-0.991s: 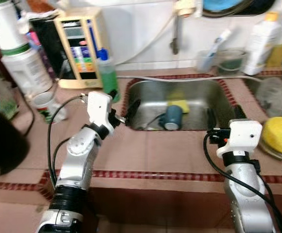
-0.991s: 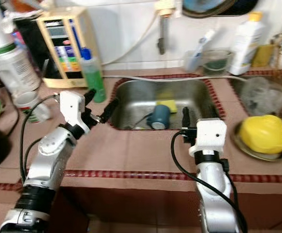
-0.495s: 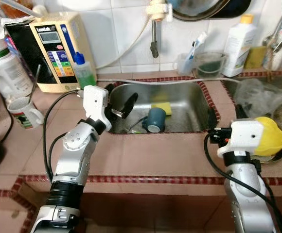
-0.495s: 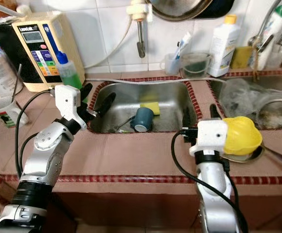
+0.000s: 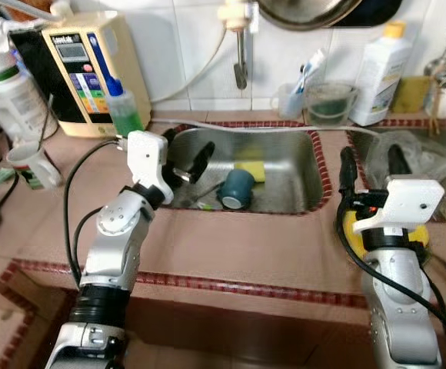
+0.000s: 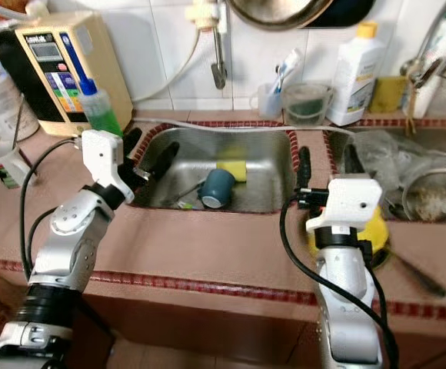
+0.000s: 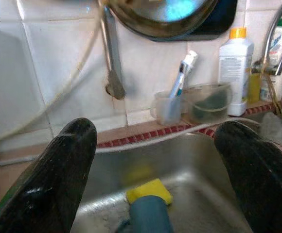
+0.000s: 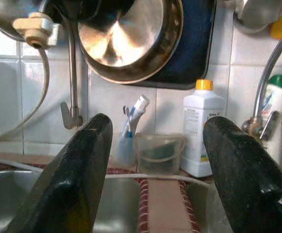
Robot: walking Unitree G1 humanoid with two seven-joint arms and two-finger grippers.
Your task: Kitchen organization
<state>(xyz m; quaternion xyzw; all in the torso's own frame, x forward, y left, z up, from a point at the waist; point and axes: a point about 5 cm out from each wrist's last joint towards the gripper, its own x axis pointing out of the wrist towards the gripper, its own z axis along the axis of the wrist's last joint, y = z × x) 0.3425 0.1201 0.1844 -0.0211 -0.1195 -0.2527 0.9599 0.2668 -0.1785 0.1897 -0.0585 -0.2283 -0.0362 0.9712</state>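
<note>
Blue mug (image 5: 235,188) on its side in the sink (image 5: 304,181), beside the yellow sponge (image 5: 250,166), untouched. Left gripper (image 5: 186,161) spread wide at the sink's rim, nearer than a second ago. Right gripper (image 5: 367,163) spread too, now hiding the yellow thing. Whole view shifted rightward.

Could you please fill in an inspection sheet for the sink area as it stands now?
Surface: tiled counter, bare in front of the sink.
Job's things: blue mug on its side in the sink, yellow sponge behind it.
Clutter: white mug, green bottle, white bottle, toothbrush cup, yellow object under the right wrist.
Grippers: left gripper open over the sink's left edge; right gripper open, empty.
Cables: black cables along both arms.
Surroundings: tiled wall, hanging pan, water unit.
</note>
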